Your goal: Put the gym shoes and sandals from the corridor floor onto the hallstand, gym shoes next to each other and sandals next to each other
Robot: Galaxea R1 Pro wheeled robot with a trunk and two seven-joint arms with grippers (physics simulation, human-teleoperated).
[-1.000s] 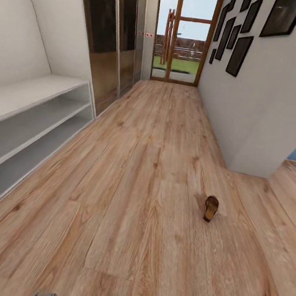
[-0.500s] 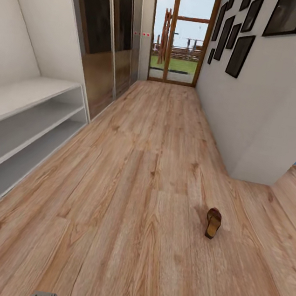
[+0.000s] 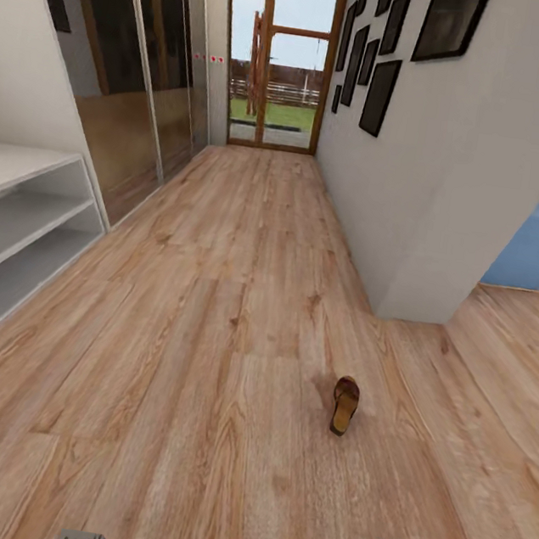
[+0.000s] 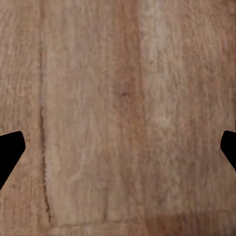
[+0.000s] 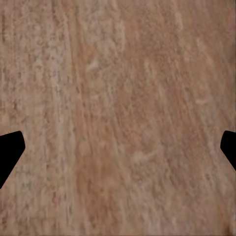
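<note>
One dark brown sandal (image 3: 345, 404) with a tan footbed lies alone on the wood-plank corridor floor (image 3: 205, 363), ahead of me and slightly right. The second sandal and both gym shoes are out of view. A low pale shelf unit (image 3: 8, 241) with two open tiers runs along the left wall; I cannot tell whether it is the hallstand. My left gripper (image 4: 118, 152) hangs open over bare planks, its fingertips wide apart. My right gripper (image 5: 118, 152) is open too, with nothing between its fingers. Parts of both arms peek in at the head view's lower edge.
A white wall corner (image 3: 401, 305) juts into the corridor just beyond the sandal, with a blue object (image 3: 535, 242) behind it at the right. Glass sliding doors (image 3: 129, 113) line the left wall, and a glazed door (image 3: 276, 73) closes the far end. Dark picture frames (image 3: 380, 92) hang on the right wall.
The camera has advanced and turned right, so the shelf unit slid toward the left edge and more of the right-hand opening shows. The sandal lies where it was; both grippers stay open.
</note>
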